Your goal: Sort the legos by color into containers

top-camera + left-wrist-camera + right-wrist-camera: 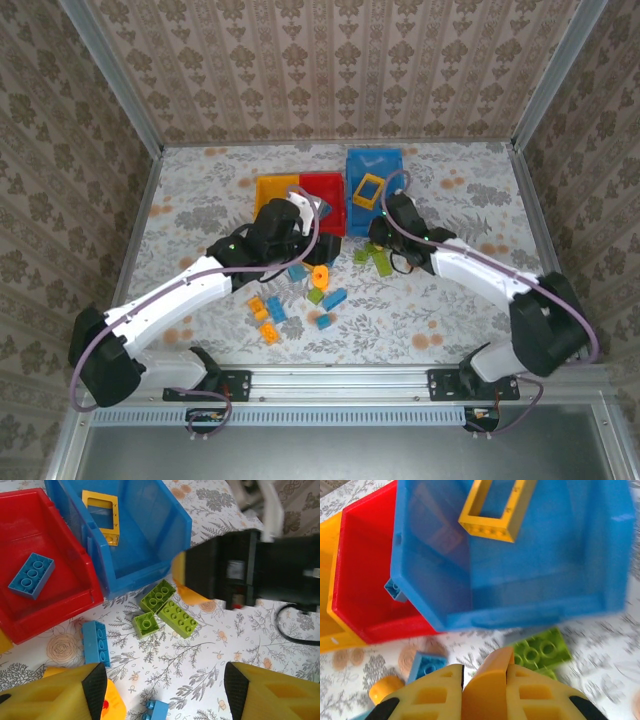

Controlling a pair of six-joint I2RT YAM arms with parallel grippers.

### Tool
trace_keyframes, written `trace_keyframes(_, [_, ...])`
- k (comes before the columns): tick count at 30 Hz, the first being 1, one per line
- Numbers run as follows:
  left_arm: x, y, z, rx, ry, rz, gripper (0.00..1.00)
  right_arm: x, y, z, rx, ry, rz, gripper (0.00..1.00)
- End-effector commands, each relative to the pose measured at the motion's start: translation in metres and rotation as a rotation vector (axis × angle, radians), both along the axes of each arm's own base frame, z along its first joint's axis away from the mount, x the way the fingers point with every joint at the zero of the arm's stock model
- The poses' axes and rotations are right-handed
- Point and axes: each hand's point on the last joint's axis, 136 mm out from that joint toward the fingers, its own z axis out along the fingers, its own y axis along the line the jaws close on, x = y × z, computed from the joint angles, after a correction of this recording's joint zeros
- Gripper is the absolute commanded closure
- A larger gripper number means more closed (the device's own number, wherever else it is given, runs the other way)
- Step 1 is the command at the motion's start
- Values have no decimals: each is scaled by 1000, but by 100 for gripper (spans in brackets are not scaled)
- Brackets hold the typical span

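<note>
The right end effector (pixel 484 674) is closed tight on an orange brick (pixel 190 594), which sits pinched between its two yellow fingers. It hangs just off the near wall of the blue bin (pixel 520 615), above a cluster of three green bricks (pixel 178 618) that lie touching one another on the surface (pixel 210 650). Inside the blue bin a yellow frame (pixel 487 527) rests on the floor toward the far end.

The left end effector (pixel 165 695) stands roughly half open with nothing between its fingers (pixel 95 687). It is above the patterned surface, just in front of the red bin (pixel 50 615). Under it a blue brick (pixel 95 642) lies near the red bin's front wall. A second blue brick (pixel 31 576) lies flat inside the red bin, studs down.

The red bin stands between the blue bin and the yellow bin (pixel 272 187), side walls touching. In the top view more loose bricks (pixel 320 276) in orange, blue and green are scattered on the surface between the two arms, nearer the bases than the bins.
</note>
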Motion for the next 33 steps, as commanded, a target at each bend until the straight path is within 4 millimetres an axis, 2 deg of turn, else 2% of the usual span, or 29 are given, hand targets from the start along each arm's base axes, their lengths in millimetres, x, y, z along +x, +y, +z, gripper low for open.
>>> trace_keyframes(1, [8, -7, 18, -57, -31, 11, 35, 33, 13, 6, 22, -55, 23, 86])
trace_keyframes(5, [14, -23, 22, -25, -56, -20, 35, 59, 10, -7, 59, -21, -18, 86])
trace_keyframes(7, [13, -38, 24, 20, -90, -58, 35, 68, 8, -13, 67, -2, -29, 86])
trace_keyframes(11, [8, -61, 16, 177, -164, -109, 36, 79, 7, -20, 80, 13, -35, 86])
trace_keyframes(16, [4, -72, 6, 272, -215, -126, 36, 87, 14, -33, 104, 67, -19, 84])
trace_keyframes(19, [2, -73, 2, 277, -210, -128, 35, 88, 15, -41, 104, 96, -23, 77])
trace_keyframes(24, [1, -70, 0, 286, -206, -121, 35, 86, 11, -48, 96, 129, -28, 57])
trace_keyframes(27, [1, -64, 1, 293, -205, -109, 35, 86, 10, -39, 89, 106, -14, 49])
trace_keyframes(29, [1, -58, 0, 296, -193, -92, 35, 87, 10, -25, 87, 74, -3, 47])
trace_keyframes(33, [9, -28, -11, 305, -113, 3, 36, 85, 9, 16, 74, -21, 21, 47])
